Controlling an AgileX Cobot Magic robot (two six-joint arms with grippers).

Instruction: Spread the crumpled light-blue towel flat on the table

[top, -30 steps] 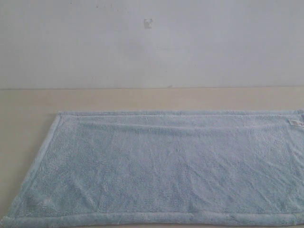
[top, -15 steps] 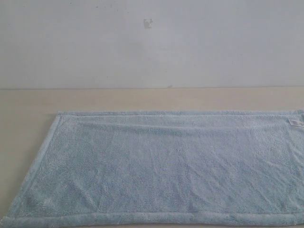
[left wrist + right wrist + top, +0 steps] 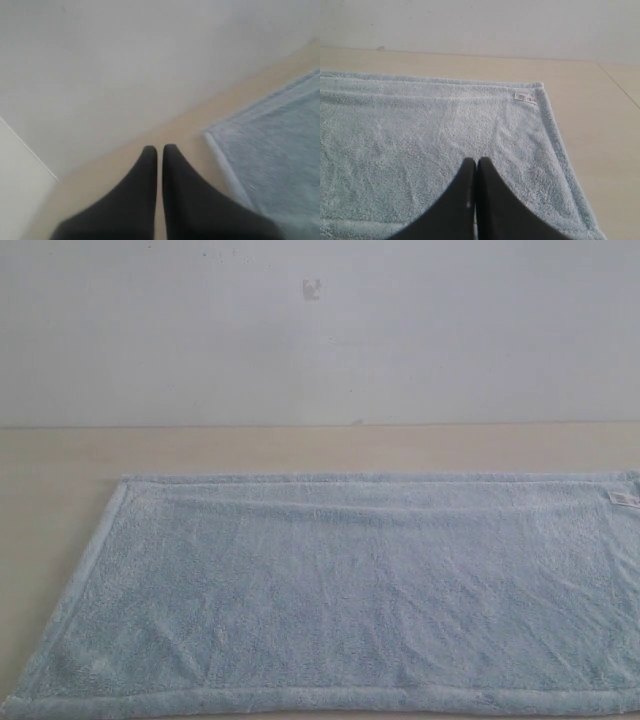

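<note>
Already the towel [image 3: 350, 590] lies flat on the table [image 3: 300, 448] (white tag [image 3: 525, 97] at one edge). Both the left gripper [image 3: 159, 150] and right gripper [image 3: 476, 162] are closed, holding nothing.

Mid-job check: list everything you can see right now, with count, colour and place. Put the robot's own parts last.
towel: one, light blue, spread flat on the table
tag: one, white, on the towel's far right corner
table: one, pale beige, under and around the towel
wall: one, white, behind the table
wall mark: one, greyish, high on the wall, too small to identify
left gripper: one, black, shut, empty, over bare table beside a towel corner
right gripper: one, black, shut, empty, over the towel near the tag
</note>
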